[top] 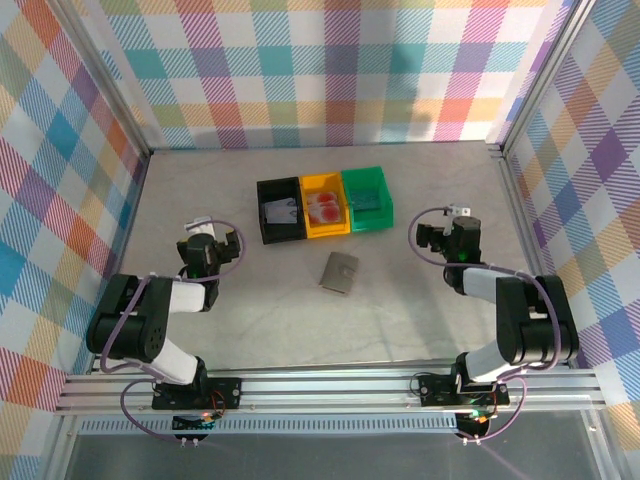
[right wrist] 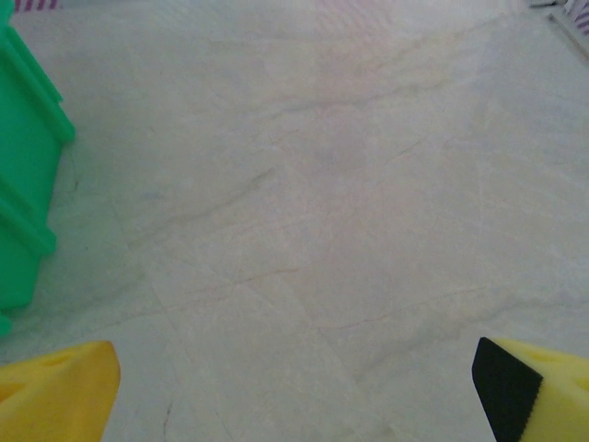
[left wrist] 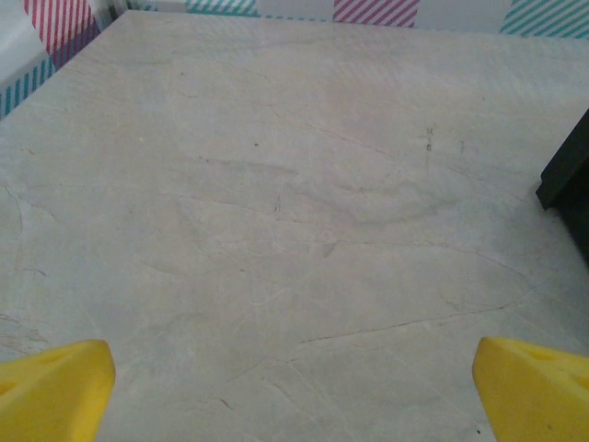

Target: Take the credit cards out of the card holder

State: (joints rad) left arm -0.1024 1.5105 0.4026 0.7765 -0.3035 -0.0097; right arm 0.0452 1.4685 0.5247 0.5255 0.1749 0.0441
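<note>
Holder (top: 341,273) is waiting untouched: the left tool (top: 203,230) and right tool (top: 456,213) are hanging released, jaws wide, well apart to either side of it. It is lying folded shut on the desk (top: 200,180), with a yellow bin (top: 326,235) near behind it. The risk, I judge: a one-sided pinch sending the thin holder sliding, cards staying trapped inside.

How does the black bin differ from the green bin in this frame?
Colour aside, the black bin stands at the left end of the row and the green bin at the right end. The black bin holds a pale greyish-white card; the green bin holds a darker teal card. Shared: both are open-topped rectangular bins of like size, one on each side of the yellow bin.
</note>
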